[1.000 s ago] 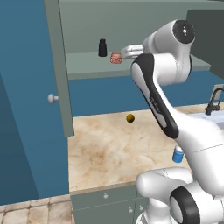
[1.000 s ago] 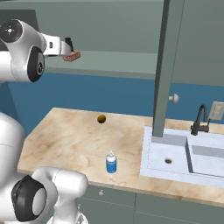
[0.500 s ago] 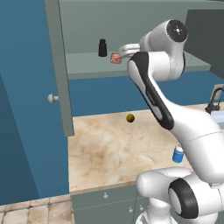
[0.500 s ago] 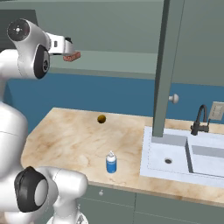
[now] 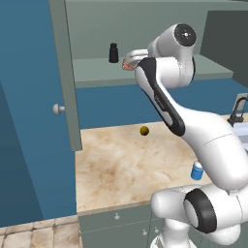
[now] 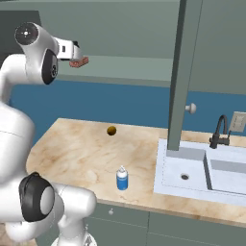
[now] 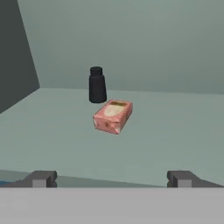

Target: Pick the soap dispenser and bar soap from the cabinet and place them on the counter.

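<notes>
The pinkish-red bar soap [image 7: 113, 115] lies flat on the cabinet [image 5: 92, 73] shelf, a little in front of a small black bottle [image 7: 96, 85]. My gripper [image 7: 111, 178] is open at the shelf's front edge, with the bar soap ahead of it and centred between the fingertips [image 7: 41, 178], nothing held. In the base views the gripper [image 5: 130, 59] [image 6: 77, 53] hovers right by the bar soap [image 6: 79, 62]. The blue soap dispenser [image 6: 122, 178] [image 5: 196, 170] stands upright on the marble counter [image 6: 81, 153] near its front edge.
A dark-yellow ball [image 6: 111, 130] lies on the counter near the back wall. An open cabinet door [image 5: 65, 72] hangs at the left, another door [image 6: 180, 77] at the right above the pale sink [image 6: 192, 166] and black faucet [image 6: 220, 132].
The hand has edged in closer to the bar soap on the shelf. Its jaws have stayed open, and the soap, bottle and dispenser have not moved.
</notes>
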Motion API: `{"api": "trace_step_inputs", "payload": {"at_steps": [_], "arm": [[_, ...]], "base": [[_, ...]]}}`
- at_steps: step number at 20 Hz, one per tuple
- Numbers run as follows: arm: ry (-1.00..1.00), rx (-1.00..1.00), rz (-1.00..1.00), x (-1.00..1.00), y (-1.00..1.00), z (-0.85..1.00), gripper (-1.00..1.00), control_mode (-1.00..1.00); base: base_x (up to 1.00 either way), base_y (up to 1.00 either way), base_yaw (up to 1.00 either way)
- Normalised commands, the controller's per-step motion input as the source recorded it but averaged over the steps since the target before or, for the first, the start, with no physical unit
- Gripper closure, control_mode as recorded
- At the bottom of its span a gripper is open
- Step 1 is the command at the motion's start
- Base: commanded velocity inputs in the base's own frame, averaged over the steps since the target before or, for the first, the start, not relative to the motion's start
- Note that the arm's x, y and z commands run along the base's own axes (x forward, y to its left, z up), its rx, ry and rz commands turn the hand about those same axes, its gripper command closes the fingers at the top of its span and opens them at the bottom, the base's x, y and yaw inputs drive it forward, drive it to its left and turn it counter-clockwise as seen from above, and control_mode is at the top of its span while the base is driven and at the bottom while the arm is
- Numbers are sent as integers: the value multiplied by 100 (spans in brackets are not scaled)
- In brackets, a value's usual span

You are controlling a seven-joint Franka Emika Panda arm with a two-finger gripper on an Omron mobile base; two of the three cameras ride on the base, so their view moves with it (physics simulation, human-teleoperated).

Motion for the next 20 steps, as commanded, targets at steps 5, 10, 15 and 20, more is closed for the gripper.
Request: {"api": "trace_step_inputs", "payload": {"at_steps": [5,10,15,20], "arm": [[4,0,0,30,16,-14,-100,-100],[2,0,0,34,7,-2,-100,-100],[0,0,0,32,0,-2,-100,-100],[2,0,0,33,4,-8,-100,-100]], "base": [[0,0,0],[0,0,0],[0,0,0],[0,0,0]]}}
